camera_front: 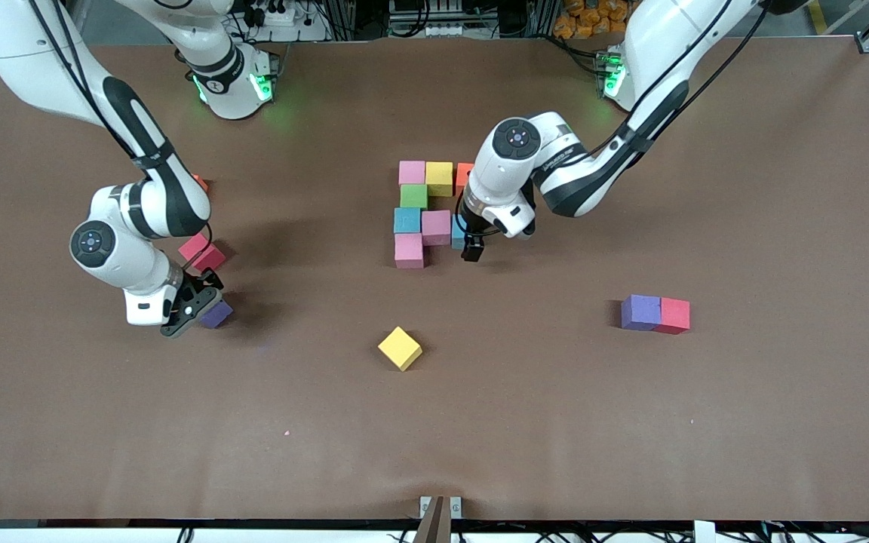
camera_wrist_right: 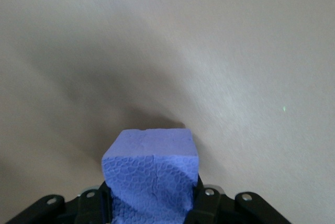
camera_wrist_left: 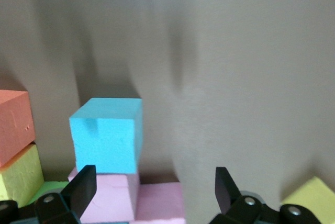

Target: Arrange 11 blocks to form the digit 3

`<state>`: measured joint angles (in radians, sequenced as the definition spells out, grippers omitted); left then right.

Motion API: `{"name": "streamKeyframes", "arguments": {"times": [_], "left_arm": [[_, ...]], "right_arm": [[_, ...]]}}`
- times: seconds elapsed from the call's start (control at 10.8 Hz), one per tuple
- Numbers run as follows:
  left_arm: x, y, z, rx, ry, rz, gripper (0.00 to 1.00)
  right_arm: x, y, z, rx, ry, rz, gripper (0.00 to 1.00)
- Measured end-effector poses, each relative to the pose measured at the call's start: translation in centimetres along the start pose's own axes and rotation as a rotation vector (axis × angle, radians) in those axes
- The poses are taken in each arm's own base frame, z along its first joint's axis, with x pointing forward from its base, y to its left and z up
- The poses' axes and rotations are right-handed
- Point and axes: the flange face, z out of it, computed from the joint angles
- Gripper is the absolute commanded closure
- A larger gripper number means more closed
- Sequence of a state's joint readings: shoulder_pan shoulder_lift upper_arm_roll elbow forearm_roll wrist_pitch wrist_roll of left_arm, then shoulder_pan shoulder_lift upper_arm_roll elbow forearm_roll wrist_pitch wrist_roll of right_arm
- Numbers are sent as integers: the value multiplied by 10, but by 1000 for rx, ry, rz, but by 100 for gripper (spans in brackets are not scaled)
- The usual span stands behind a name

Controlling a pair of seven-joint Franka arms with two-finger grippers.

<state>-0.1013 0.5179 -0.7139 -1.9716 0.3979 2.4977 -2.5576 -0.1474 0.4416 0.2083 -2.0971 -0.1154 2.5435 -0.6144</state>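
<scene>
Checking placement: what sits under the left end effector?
Under the open left end effector sits a blue block, released beside a pink block. In the front view the arm covers most of it.

Block cluster (camera_front: 423,213) mid-table; lone block (camera_front: 400,348) nearer the camera; block pairs (camera_front: 655,314) toward either end.

The right hand (camera_front: 204,308) grips a purple block (camera_front: 217,313); the left hand (camera_front: 472,249) sits beside the block cluster (camera_front: 423,211).
</scene>
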Motion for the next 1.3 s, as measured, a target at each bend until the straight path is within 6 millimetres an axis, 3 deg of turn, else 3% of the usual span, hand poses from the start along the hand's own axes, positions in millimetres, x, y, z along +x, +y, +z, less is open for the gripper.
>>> {"name": "streamKeyframes", "arguments": {"times": [0.19,0.37,0.84,1.3], "left_arm": [[4,26,-27,-18,41,54,0],[26,59,-45,-27,62,130,0],[80,93,-51,26,120,366,0],[156,130,-61,69,158,352,0]], "right_arm": [[26,-23,-13,0,8,53,71],[54,-57,-23,4,15,153,72],[123,-173,-40,12,50,480,72],[183,-247,-60,37,50,731,73]]}}
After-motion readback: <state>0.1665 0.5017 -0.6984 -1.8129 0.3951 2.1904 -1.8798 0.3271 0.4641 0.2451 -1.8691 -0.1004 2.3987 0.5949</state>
